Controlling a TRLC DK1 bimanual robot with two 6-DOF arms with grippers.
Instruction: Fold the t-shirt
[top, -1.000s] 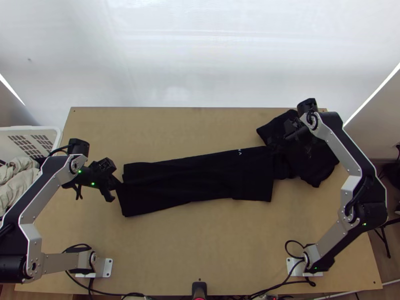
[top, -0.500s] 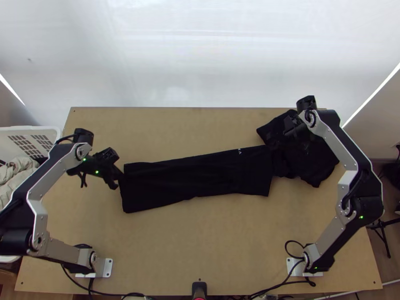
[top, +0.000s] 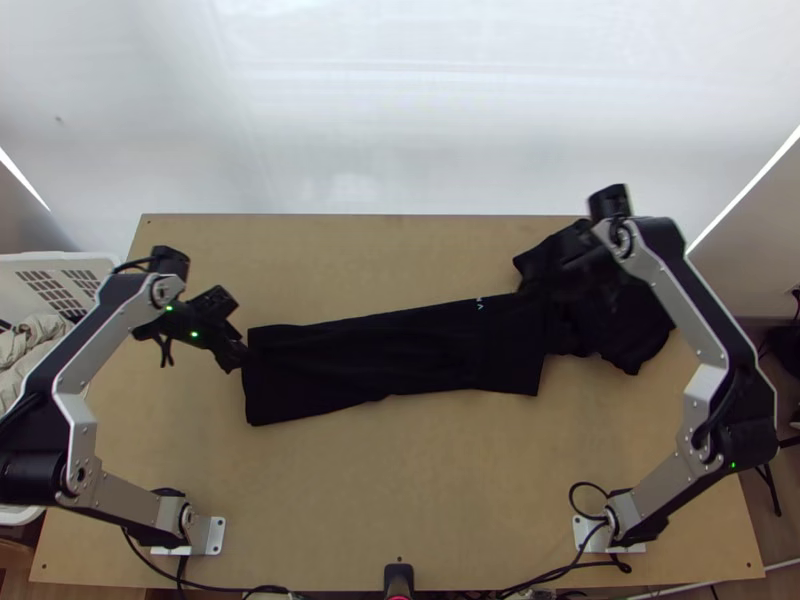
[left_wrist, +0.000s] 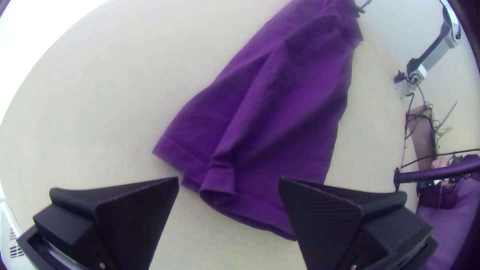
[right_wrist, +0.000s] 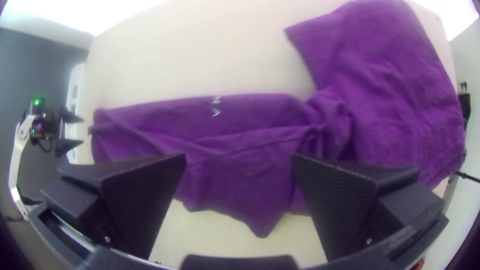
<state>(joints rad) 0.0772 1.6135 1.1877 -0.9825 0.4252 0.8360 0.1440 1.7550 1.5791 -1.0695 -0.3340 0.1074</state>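
Left gripper (left_wrist: 229, 181) is sitting farther up the table (top: 400, 480) than a second ago, the t-shirt (top: 390, 355) lying as a long strip, bunched near the right gripper (right_wrist: 240, 159); both jaws are standing apart, probably needing a grasp before folding.

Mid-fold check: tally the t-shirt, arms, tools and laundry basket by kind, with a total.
T-shirt: 1
Arms: 2 (left arm, right arm)
Tools: 2 (left tool, right tool)
Basket: 1
Total: 6
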